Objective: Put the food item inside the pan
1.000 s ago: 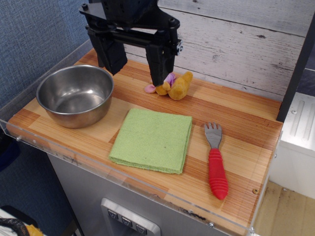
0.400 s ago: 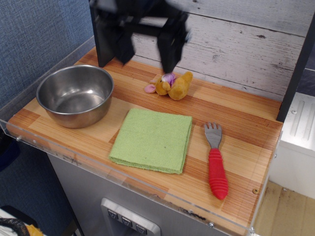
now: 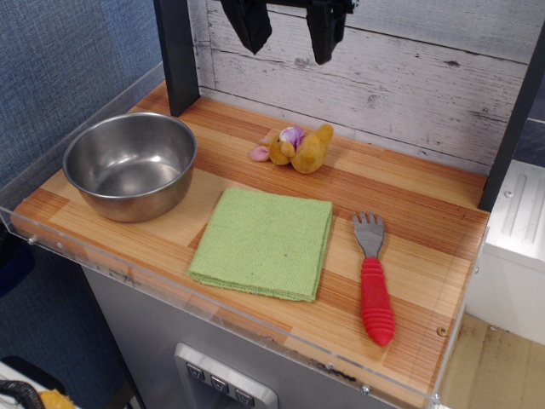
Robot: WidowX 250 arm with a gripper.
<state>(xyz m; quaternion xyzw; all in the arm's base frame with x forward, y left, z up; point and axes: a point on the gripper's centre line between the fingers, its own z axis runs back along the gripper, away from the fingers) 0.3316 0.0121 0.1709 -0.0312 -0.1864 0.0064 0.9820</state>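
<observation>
Wooden countertop: black gripper [image 3: 289, 34] hangs high, fingers spread and empty — it should descend squarely over the mustard-yellow lumpy food item [image 3: 300, 146], then carry it to the shiny steel pan [image 3: 129, 164].

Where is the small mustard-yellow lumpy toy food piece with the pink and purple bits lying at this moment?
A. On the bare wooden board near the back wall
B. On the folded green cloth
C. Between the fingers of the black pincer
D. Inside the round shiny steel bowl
A: the small mustard-yellow lumpy toy food piece rests on the wooden board by the wall, behind the folded green cloth, while the round shiny steel bowl holds nothing and the black pincer hangs open above.
</observation>
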